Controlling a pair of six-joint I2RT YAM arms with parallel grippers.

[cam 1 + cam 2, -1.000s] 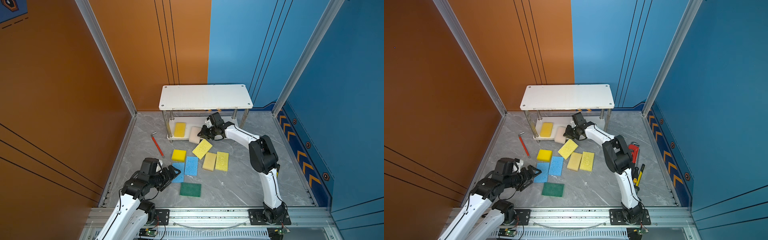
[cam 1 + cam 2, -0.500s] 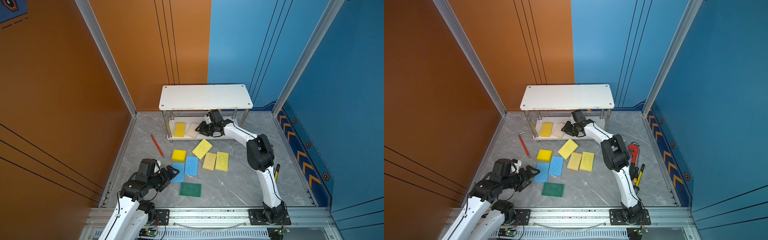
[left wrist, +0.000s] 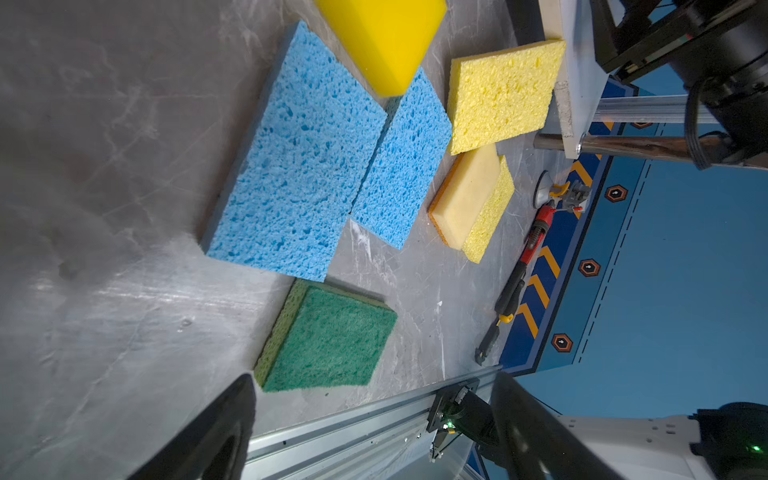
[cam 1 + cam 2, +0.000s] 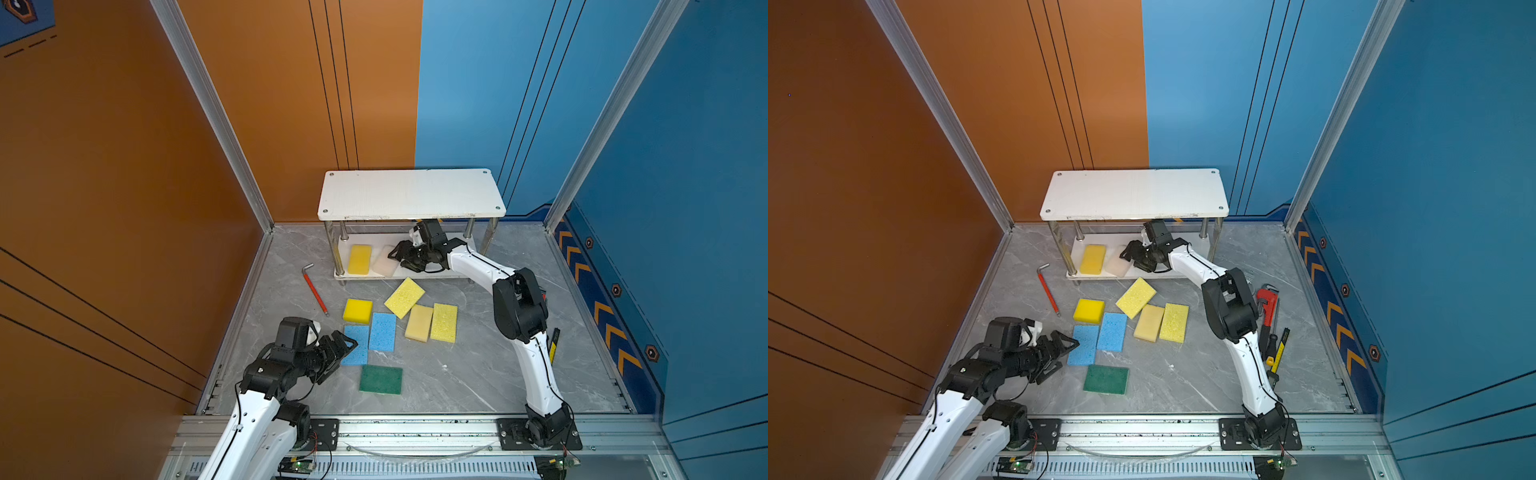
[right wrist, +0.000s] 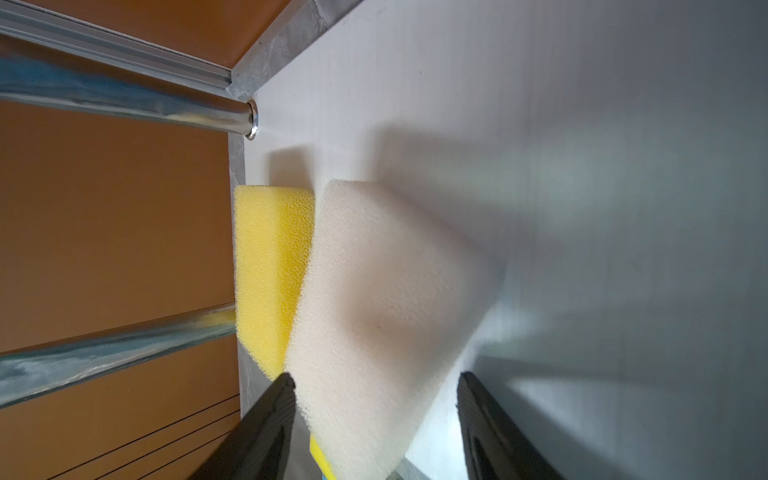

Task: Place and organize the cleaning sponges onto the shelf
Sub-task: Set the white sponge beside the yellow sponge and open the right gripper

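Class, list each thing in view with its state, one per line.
Shelf: upright.
Left gripper: jaws open, empty.
Right gripper: jaws open around cream sponge.
Cream sponge: on lower board, skewed.
Bright yellow sponge: flat on lower board.
Seven other sponges: on floor.
Hex key: on floor.

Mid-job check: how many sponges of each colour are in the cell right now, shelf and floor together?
Blue sponges: 2
Pale yellow porous sponges: 2
Bright yellow sponges: 2
Tan sponge: 1
Cream-pink sponge: 1
Dark green sponge: 1
Total: 9
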